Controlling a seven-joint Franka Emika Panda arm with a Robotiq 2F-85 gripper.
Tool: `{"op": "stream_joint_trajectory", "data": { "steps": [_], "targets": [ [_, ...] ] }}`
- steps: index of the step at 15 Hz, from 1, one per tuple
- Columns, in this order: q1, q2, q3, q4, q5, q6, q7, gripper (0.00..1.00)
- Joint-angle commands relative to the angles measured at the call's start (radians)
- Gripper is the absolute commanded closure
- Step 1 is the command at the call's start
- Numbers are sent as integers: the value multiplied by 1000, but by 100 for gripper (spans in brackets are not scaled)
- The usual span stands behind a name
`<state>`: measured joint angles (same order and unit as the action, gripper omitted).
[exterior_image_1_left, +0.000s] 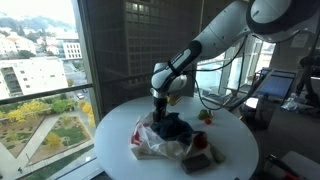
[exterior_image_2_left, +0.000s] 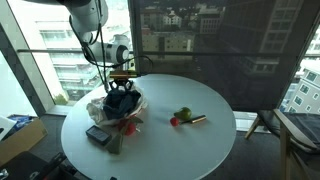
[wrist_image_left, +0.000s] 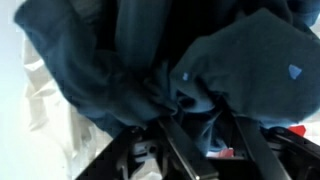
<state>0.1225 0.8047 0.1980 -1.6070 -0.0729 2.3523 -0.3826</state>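
A dark blue cloth (exterior_image_1_left: 174, 126) lies bunched on a crumpled white plastic bag (exterior_image_1_left: 148, 143) on the round white table (exterior_image_1_left: 235, 140). My gripper (exterior_image_1_left: 160, 108) comes down onto the top of the cloth (exterior_image_2_left: 122, 100) in both exterior views (exterior_image_2_left: 122, 82). In the wrist view the blue cloth (wrist_image_left: 150, 60) fills the picture and a fold of it sits between my two dark fingers (wrist_image_left: 205, 140). The fingers are half open and still opening. The white bag (wrist_image_left: 45, 110) shows at the left edge.
A small red and green object (exterior_image_2_left: 181, 117) lies near the table's middle, also in an exterior view (exterior_image_1_left: 205, 115). A dark flat box (exterior_image_2_left: 98, 133) and a red item (exterior_image_2_left: 126, 125) lie beside the bag. Large windows stand behind the table, and a wooden armchair with dark fabric stands nearby.
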Motion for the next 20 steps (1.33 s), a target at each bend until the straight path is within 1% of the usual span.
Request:
{"op": "stream_joint_trajectory", "data": {
  "steps": [1, 2, 3, 4, 5, 6, 8, 10, 11, 13, 15, 17, 20],
  "targets": [
    [-40, -152, 38, -118, 53, 3, 15, 19],
    [-66, -191, 64, -150, 91, -1, -12, 10],
    [-80, -229, 76, -181, 121, 6, -16, 3],
    [-95, -277, 85, -229, 151, 25, -18, 0],
    [-99, -317, 83, -265, 169, 35, -10, 0],
    [-92, -360, 65, -307, 162, 44, 8, 0],
    [-64, -429, 9, -386, 105, 63, 64, 0],
    [-41, -473, -44, -465, 16, 92, 111, 0],
    [-24, -487, -78, -502, -54, 112, 157, 0],
    [-22, -491, -104, -557, -116, 126, 202, 0],
    [-24, -468, -122, -587, -166, 162, 215, 0],
    [-41, -438, -118, -602, -154, 191, 195, 0],
    [-79, -403, -80, -621, -81, 252, 119, 0]
  ]
}}
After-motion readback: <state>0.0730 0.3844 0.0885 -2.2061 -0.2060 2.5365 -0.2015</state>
